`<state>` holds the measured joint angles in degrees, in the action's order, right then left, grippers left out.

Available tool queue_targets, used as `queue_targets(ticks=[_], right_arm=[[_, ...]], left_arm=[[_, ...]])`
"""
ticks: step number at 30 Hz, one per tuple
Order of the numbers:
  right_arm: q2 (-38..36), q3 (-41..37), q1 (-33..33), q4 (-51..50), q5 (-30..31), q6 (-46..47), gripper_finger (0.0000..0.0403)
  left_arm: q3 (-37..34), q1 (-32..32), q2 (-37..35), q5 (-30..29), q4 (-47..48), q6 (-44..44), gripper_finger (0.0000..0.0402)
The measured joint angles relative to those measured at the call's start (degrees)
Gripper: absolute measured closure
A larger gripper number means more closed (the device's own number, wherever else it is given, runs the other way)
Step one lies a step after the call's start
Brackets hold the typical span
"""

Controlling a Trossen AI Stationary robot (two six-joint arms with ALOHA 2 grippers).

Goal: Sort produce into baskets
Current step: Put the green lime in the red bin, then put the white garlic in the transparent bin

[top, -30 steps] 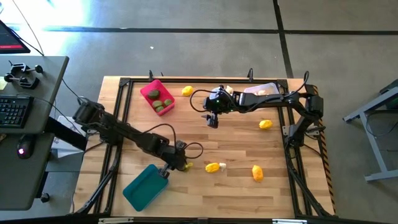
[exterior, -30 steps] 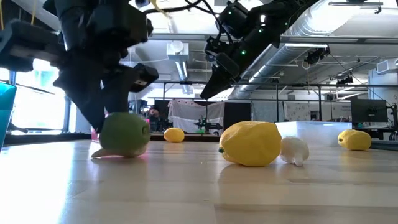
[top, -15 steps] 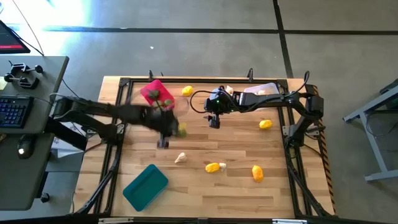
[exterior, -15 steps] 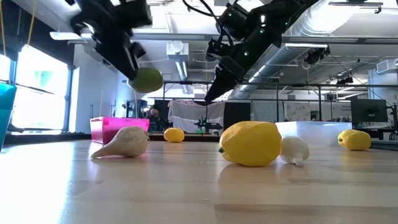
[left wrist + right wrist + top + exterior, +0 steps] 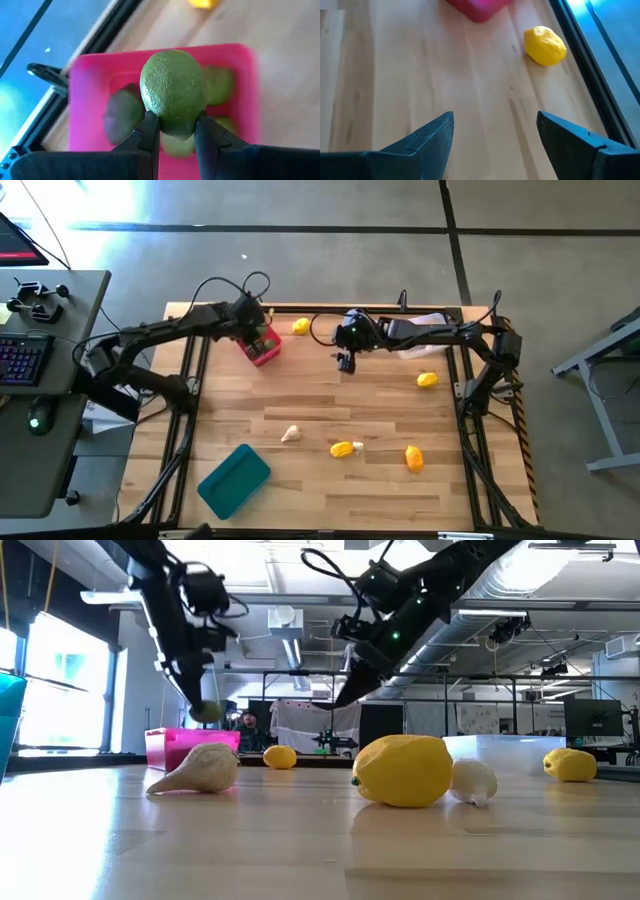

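I can't read any text, label, brand, number or sign in my views. The monitors in the room behind the table are too small and far off to make out, and the toy fruit and baskets carry no lettering I can see.

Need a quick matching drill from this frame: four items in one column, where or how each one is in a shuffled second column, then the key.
Items
1. green lime
2. teal basket
3. right gripper
4. white garlic bulb

Places or states
A. open, above bare wood near a lemon
B. gripped in the left gripper over the pink basket
C. lying on its side on the table, mid-left
D. on the table's near left corner, nothing seen in it

Pairs: 1-B, 2-D, 3-A, 4-C
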<state>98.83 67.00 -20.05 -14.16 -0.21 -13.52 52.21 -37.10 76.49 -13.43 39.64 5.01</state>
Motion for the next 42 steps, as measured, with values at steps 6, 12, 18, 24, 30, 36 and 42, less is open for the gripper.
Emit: queue_targets(ticks=[6,12,18,24,30,36,42], right_arm=[[0.0,0.0,-1.5,-0.2,0.0,3.1,0.0126],[0.0,0.0,-1.7,0.7,0.0,2.4,0.0126],[0.0,0.0,-1.7,0.4,0.0,0.4,0.0126],[0.0,0.0,-2.0,0.6,4.2,5.1,0.0126],[0.0,1.3,-7.9,-6.3,12.7,21.4,0.0126],[1.4,1.4,-15.4,-8.9,13.0,30.0,0.0126],[4.6,1.4,-18.6,-10.8,10.7,31.6,0.0126]], left_arm=[[0.0,-4.4,5.9,3.1,-1.2,2.7,0.0339],[0.0,-6.2,11.1,9.1,-6.7,2.8,0.0323],[0.0,-4.7,11.8,6.7,-7.4,2.1,0.0297],[0.0,-2.8,8.2,3.4,-8.1,2.3,0.0237],[0.0,-2.9,2.4,6.8,-11.5,2.5,0.0201],[-6.0,-2.9,-3.9,16.1,-25.6,1.9,0.0198],[-13.5,-2.9,-10.3,27.7,-42.5,1.0,0.0197]])
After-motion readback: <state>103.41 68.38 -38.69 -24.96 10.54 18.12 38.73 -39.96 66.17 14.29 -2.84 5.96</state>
